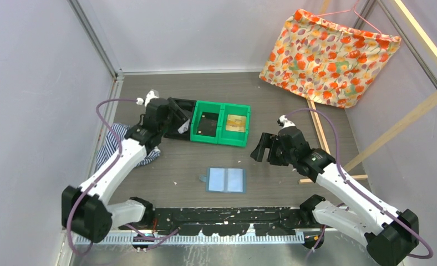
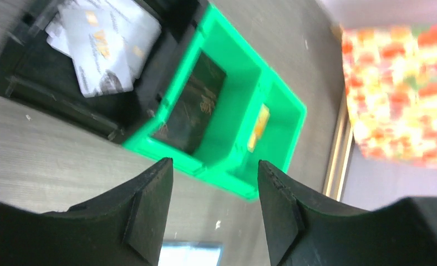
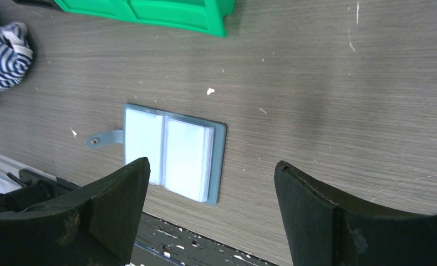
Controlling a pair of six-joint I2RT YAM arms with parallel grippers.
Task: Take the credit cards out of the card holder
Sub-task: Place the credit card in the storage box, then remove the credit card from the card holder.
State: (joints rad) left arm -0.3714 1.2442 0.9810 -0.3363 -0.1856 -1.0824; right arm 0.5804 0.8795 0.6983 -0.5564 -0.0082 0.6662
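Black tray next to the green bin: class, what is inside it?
Whitish cards lie in a loose, overlapping pile inside the black tray. Whatever is beneath the pile is covered, so how many cards there are cannot be told.

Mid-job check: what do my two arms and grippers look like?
The left arm and right arm: white shells, black joints and bases, a purple cable looping along each. The left gripper and right gripper: black, with two wedge-shaped fingers.
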